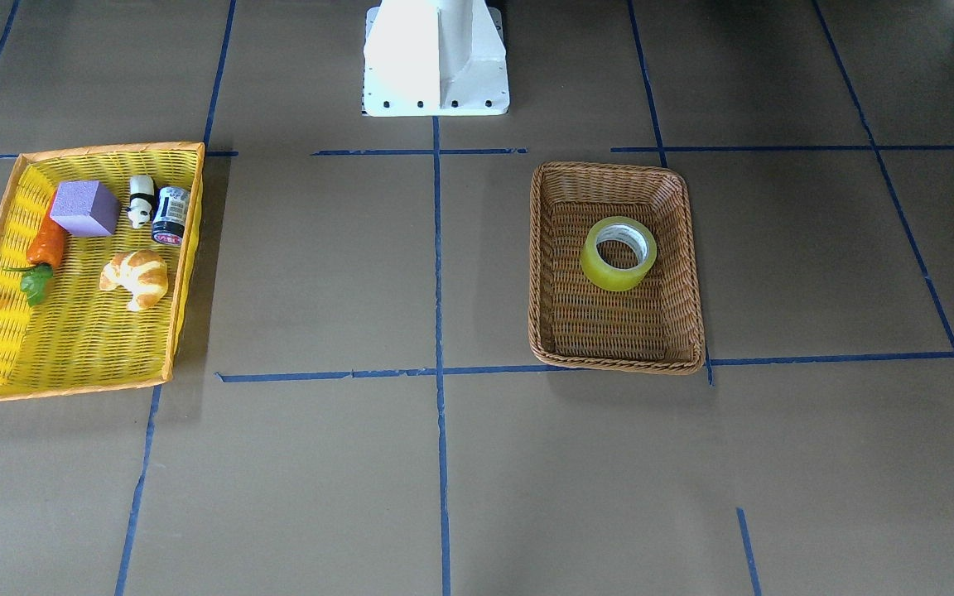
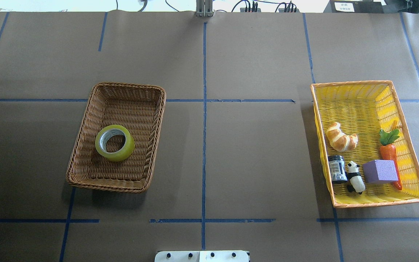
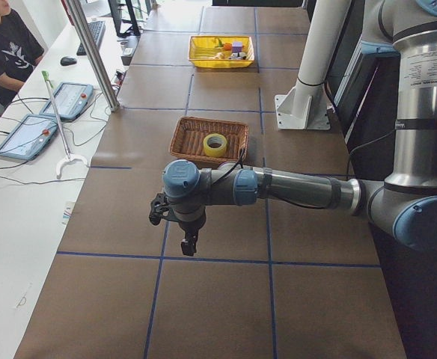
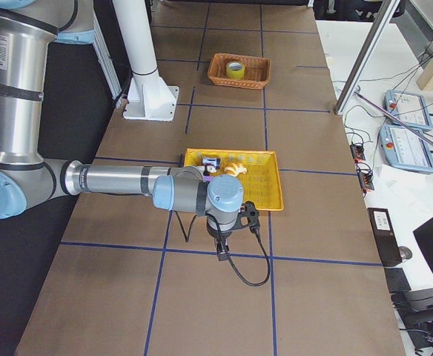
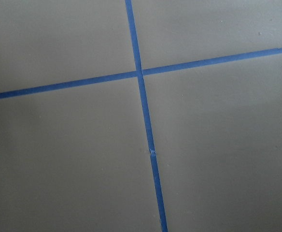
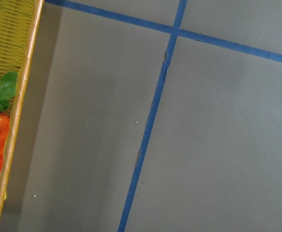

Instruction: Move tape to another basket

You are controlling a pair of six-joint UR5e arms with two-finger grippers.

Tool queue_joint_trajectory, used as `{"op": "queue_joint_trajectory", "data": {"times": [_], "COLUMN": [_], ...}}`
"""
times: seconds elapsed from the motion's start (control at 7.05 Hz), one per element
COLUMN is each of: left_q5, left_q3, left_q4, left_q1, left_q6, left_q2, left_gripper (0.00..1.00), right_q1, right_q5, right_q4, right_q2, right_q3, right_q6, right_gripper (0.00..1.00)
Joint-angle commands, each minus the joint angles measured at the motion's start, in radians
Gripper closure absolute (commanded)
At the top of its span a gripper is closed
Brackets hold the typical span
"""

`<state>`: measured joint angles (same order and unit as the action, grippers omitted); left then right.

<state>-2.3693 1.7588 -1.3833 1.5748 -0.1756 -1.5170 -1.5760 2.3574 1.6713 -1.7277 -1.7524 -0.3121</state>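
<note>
The left gripper point(image 3: 189, 243) hangs fingers-down over bare table point(image 2: 253, 163), well apart from the wicker basket point(image 2: 80, 145), on the basket's side away from the yellow tray point(image 2: 362, 96). It shows only in the side view, so I cannot tell whether its fingers are apart or together. Its wrist camera sees nothing but brown table and two crossing blue lines point(image 5: 142, 73).

The tape point(image 2: 126, 145) lies flat inside the wicker basket, hole upward, a little nearer the basket's robot-side end than its far end and touching no wall.

Well to the right of the basket, past the centre blue line, sits the yellow tray. In it are a croissant point(image 2: 340, 137), a dark little jar point(image 2: 336, 169), a panda figure point(image 2: 355, 177), a purple block point(image 2: 380, 171) and a carrot point(image 2: 389, 154), all gathered in the tray's robot-side half.

The right gripper point(image 4: 222, 251) hangs over the table just beyond the tray, on the side away from the basket. Here too I cannot tell how its fingers stand. Its wrist camera catches the tray's rim and the carrot at its left edge.
</note>
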Motion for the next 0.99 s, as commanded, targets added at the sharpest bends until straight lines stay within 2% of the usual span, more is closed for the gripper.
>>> {"op": "queue_joint_trajectory", "data": {"times": [0.0, 0.85], "left_q5": [0.001, 0.001], "left_q3": [0.004, 0.008], "left_q4": [0.035, 0.01], "left_q1": [0.001, -0.001], "left_q6": [0.002, -0.001], "left_q2": [0.001, 0.024], "left_gripper": [0.0, 0.0], "right_q1": [0.004, 0.001], "right_q5": [-0.012, -0.01], "right_q4": [0.001, 0.001], "right_q2": [0.053, 0.05], "right_q3": [0.044, 0.039], "right_q6": [-0.001, -0.001], "right_gripper": [0.0, 0.0]}}
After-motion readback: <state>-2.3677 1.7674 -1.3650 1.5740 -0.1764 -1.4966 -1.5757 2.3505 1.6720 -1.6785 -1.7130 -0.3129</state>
